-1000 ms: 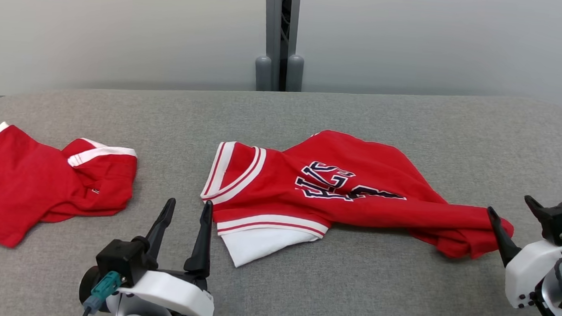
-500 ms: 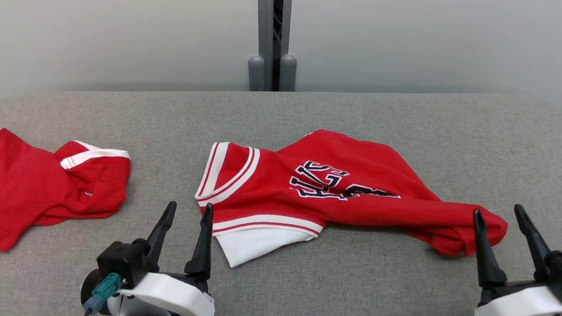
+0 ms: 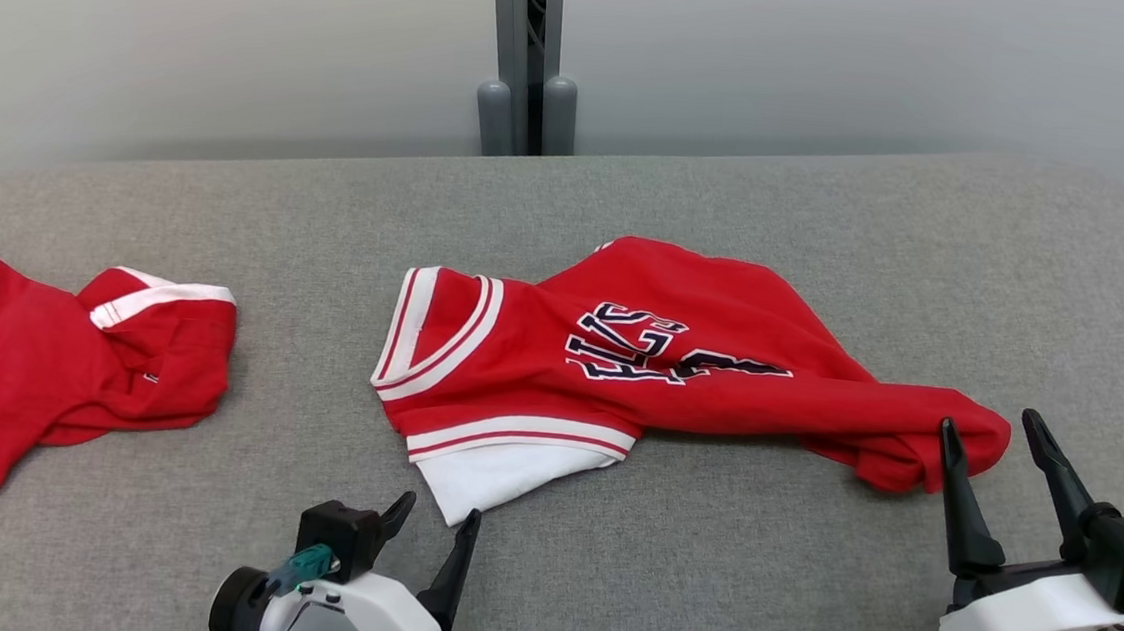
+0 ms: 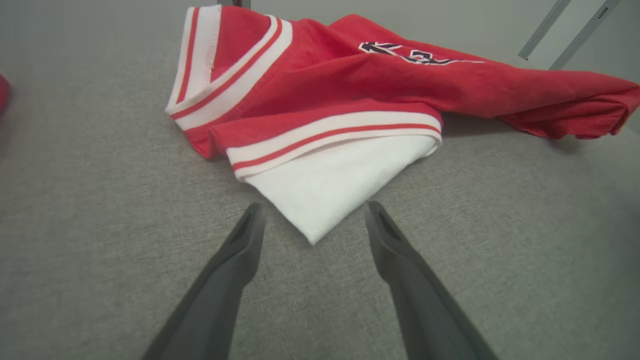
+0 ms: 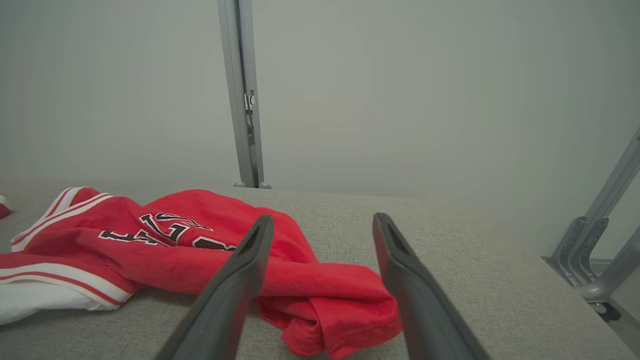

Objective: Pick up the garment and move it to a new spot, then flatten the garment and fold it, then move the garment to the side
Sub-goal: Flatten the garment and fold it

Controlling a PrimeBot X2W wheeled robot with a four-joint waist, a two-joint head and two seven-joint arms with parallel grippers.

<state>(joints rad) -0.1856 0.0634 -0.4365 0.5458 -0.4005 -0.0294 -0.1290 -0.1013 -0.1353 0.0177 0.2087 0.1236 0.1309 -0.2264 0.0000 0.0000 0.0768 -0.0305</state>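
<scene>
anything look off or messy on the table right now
The red jersey lies crumpled, not flat: its right end is bunched up and a white layer pokes out under the striped trim. A second red garment sits rumpled at the far left.

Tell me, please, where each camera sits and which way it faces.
Head view: high, looking down on the grey table, the red jersey, the left gripper and right gripper, both open.
Left wrist view: low over the table, facing along its fingers at the jersey's white corner.
Right wrist view: low, facing along its fingers at the jersey's crumpled end.
All three share the jersey.
</scene>
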